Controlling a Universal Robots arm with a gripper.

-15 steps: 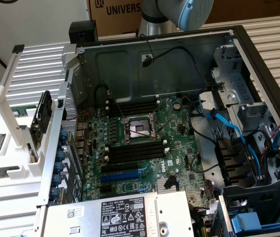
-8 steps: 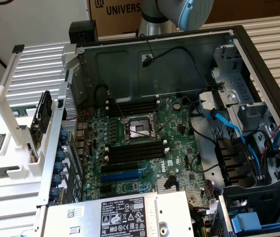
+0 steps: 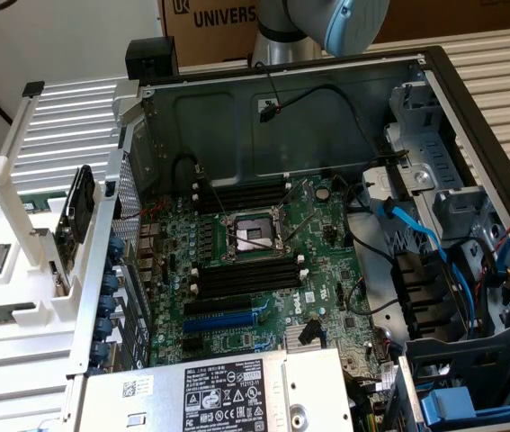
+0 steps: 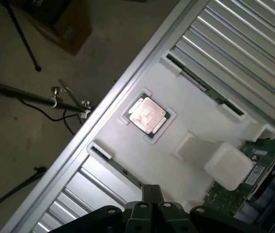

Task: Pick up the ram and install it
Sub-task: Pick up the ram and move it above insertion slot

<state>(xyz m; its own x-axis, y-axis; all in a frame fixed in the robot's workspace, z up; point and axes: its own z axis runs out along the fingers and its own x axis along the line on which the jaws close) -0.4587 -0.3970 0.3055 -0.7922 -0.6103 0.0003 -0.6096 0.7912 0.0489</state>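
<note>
Near the closed hand, thin green ram stands in white tray.

Your ribbed metal counter stands before a white wall and a printed cardboard box. Beyond its edge, you see a grey concrete floor, black tripod legs and a brown carton.
</note>
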